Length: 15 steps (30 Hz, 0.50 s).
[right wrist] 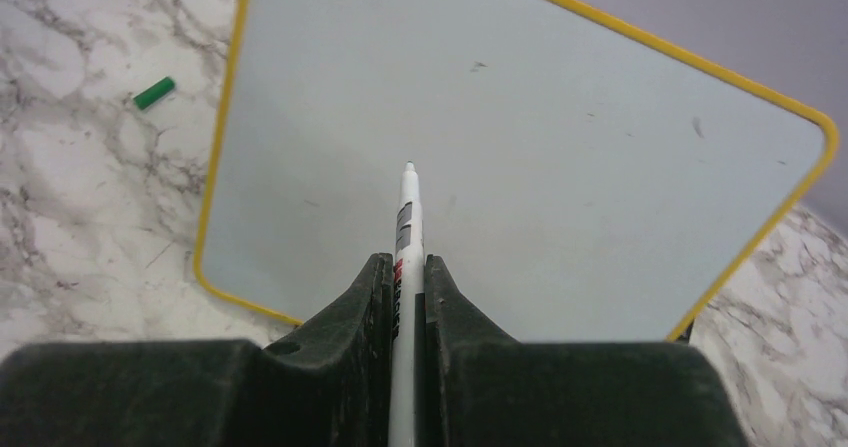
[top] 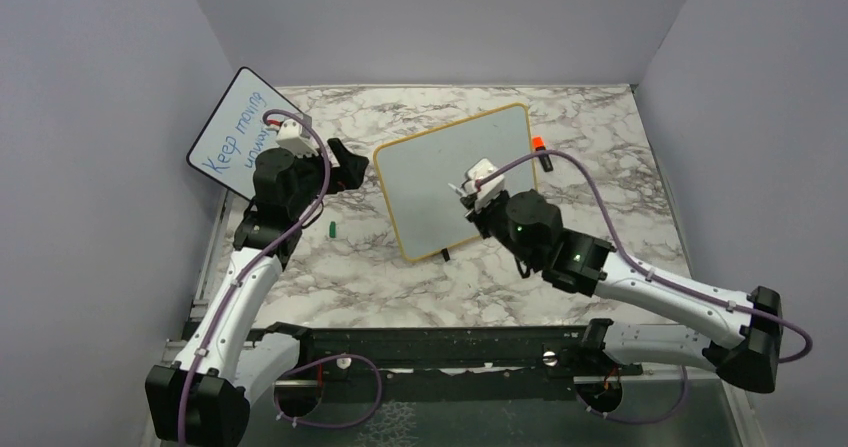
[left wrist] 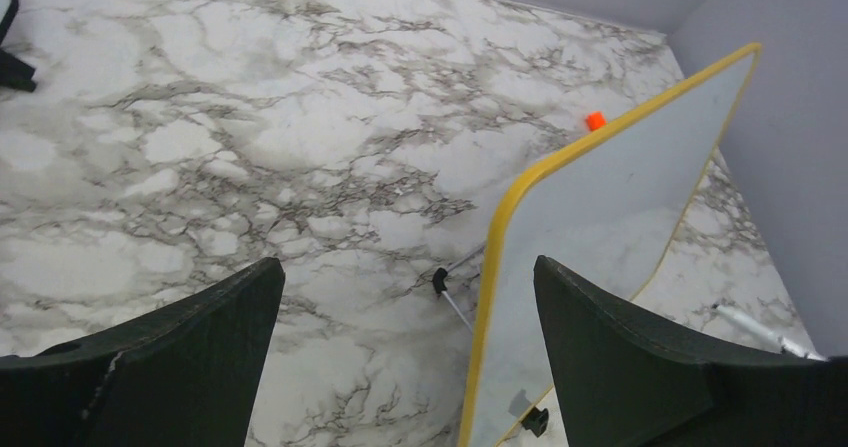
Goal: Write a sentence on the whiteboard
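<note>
Marker pointed at the propped whiteboard

The yellow-framed whiteboard (top: 440,182) stood tilted on its black feet at mid-worktop (top: 400,297), between the two arms, its long axis running left to right and angling toward the far right. The right hand (right wrist: 407,267) was clamped on a white marker (right wrist: 407,217), whose long axis ran straight out from the fingers, tip aimed at the middle of the board's face; whether it touched cannot be told. The left hand (left wrist: 407,267) was spread wide, holding nothing, beside the board's left edge. A green cap (top: 331,230) lay on the marble near that edge.
</note>
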Motion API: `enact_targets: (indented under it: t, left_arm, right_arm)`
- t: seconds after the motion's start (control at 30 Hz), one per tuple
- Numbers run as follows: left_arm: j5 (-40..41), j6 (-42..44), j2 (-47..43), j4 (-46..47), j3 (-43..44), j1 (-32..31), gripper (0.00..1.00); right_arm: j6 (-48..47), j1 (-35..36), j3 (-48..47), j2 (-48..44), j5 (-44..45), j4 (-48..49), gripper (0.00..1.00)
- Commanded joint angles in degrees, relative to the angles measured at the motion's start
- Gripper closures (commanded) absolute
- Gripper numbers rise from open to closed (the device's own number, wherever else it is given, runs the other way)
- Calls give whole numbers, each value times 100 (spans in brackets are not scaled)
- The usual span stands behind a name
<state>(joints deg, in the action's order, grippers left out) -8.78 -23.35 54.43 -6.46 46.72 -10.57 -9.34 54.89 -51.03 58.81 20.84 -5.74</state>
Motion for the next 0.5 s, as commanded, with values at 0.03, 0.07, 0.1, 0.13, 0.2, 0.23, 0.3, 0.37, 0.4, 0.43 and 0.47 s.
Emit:
enact_targets:
  t: [0.03,0.07,0.1,0.13,0.2,0.23,0.3,0.37,0.4,0.43,0.47]
  left_arm:
    - [-1163,-84,-159,1165,-224,11,8]
    - [-1303,-75,-180,1255,-255,11,9]
    - [-1408,-77,-170,1321,-293,11,9]
    - [-1474,-93,-121,1359,-310,15,10]
    - [-1781,-99,88,1458,-277,26,13]
    - [-1915,-88,180,1509,-258,26,15]
    - [-2116,-5,333,1600,-215,21,18]
    - [-2216,75,435,1621,-151,28,19]
    - [-2296,109,496,1632,-120,28,21]
    - [-2390,115,565,1690,-115,28,22]
    - [-2455,85,641,1756,-122,28,24]
  right_arm:
    - [-443,981,-64,279,1476,1072,100]
    - [-435,1003,-165,329,1457,1029,100]
    - [-463,1005,-270,384,1419,997,100]
    - [-489,1006,-362,424,1377,975,100]
    - [-462,1006,-632,542,1168,742,100]
    - [-334,1006,-809,623,1053,526,100]
    - [-55,1006,-1225,862,1000,39,100]
    - [298,1001,-1549,1100,1085,-335,100]
    - [424,1005,-1614,1163,1104,-391,100]
    - [507,1006,-1654,1206,1110,-419,100]
    - [613,1006,-1682,1242,1130,-430,100]
